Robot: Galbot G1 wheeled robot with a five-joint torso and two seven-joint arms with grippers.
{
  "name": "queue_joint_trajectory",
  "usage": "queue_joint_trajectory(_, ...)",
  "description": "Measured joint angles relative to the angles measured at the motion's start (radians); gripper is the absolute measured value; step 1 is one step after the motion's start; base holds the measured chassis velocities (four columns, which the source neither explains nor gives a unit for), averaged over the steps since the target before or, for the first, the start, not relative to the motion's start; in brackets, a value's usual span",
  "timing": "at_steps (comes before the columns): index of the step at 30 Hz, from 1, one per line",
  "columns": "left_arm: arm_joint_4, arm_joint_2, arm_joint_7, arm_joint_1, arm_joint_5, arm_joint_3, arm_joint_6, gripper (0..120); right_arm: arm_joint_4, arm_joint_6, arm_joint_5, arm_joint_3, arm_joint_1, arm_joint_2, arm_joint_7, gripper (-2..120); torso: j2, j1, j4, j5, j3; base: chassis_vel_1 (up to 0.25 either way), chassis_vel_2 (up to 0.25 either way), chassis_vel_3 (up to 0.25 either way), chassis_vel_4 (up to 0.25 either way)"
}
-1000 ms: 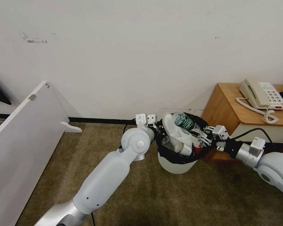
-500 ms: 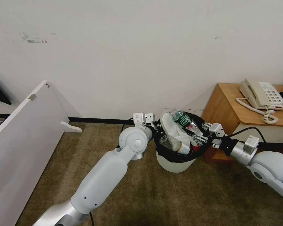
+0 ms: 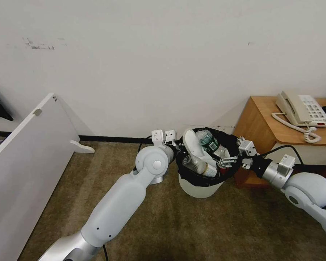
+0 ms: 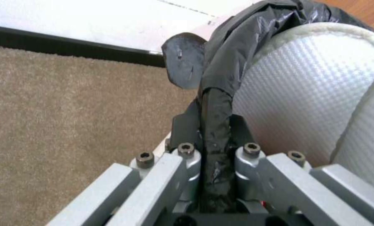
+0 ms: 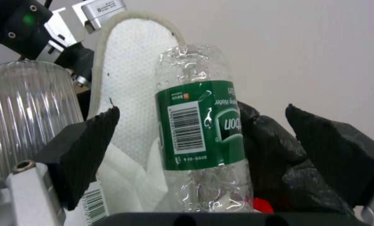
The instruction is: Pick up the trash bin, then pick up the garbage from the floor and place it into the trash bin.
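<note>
1. The carpet (image 3: 206, 224) fills the lower head view; a white board (image 3: 29, 159) leans at 9 o'clock.
2. A wooden side table (image 3: 264, 119) with a telephone (image 3: 302, 108) stands at 3 o'clock.
3. The trash bin (image 3: 199, 188), black bag folded over its rim, sits at centre, packed with a white slipper (image 3: 192, 145).
4. A green-labelled bottle (image 5: 199, 125) stands between the wide-open fingers of the right gripper (image 3: 228, 161).
5. The left gripper (image 4: 212, 131) is clamped narrow on the bin's rim at 9 o'clock.
</note>
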Motion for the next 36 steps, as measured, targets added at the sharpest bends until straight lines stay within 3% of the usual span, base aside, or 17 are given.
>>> queue_joint_trajectory(11,0.003,0.003,0.001,0.008,0.006,-0.007,0.0,4,0.015,0.0,0.008,0.01,0.012,-0.002,0.001,100,0.0,0.0,0.0,0.0,0.0,0.0,0.0,0.0,0.0)
queue_joint_trajectory(21,-0.018,0.021,0.001,0.017,0.004,-0.045,0.0,4,0.112,-0.011,0.06,0.118,-0.015,-0.028,0.013,100,0.0,0.0,0.0001,0.0,0.0,0.0,0.0,0.0,0.0)
queue_joint_trajectory(25,-0.055,0.041,-0.002,0.028,0.001,-0.073,0.001,4,0.153,-0.024,0.09,0.197,-0.038,-0.041,0.022,100,0.0,0.0,0.0,-0.0001,0.0,0.0,0.0,0.0,0.0)
queue_joint_trajectory(32,-0.138,0.113,-0.016,0.048,-0.02,-0.132,0.004,4,0.185,-0.05,0.138,0.332,-0.072,-0.048,0.042,100,0.0,0.0,0.0003,-0.0002,0.0,0.0,0.0,0.0,0.0)
queue_joint_trajectory(36,-0.157,0.129,-0.023,0.052,-0.033,-0.149,0.005,4,0.184,-0.055,0.146,0.363,-0.086,-0.049,0.047,100,0.0,0.0,-0.0002,0.0,0.0,0.0,0.0,0.0,0.0)
